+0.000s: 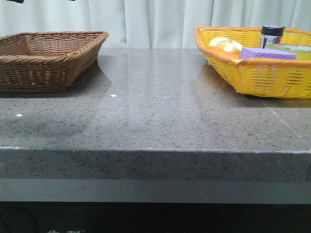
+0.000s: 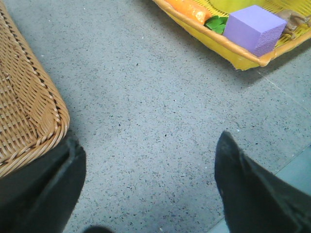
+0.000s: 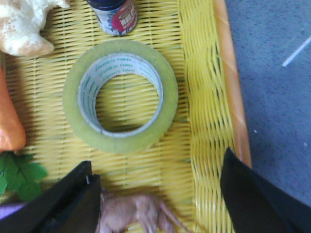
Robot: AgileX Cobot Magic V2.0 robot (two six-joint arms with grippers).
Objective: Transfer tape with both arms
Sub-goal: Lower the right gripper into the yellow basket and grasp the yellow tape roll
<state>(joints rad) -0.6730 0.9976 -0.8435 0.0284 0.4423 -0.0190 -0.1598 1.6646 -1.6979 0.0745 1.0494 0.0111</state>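
The right end effector [image 3: 155,194] hangs open above the yellow basket [image 3: 204,97]; the tape [image 3: 120,94] lies flat inside, untouched. The left end effector [image 2: 146,184] gapes empty over the table [image 2: 155,97]; the brown basket [image 2: 24,107] sits beside it.

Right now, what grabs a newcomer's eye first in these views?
The bright yellow basket at the table's right, holding a purple sponge block. In the right wrist view the tape lies flat in that basket, just beyond the open right gripper. At the left sits an empty-looking brown wicker basket.

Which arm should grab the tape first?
The right. Its open tool hangs over the yellow basket, tape lying flat below. The left tool is by the brown basket.
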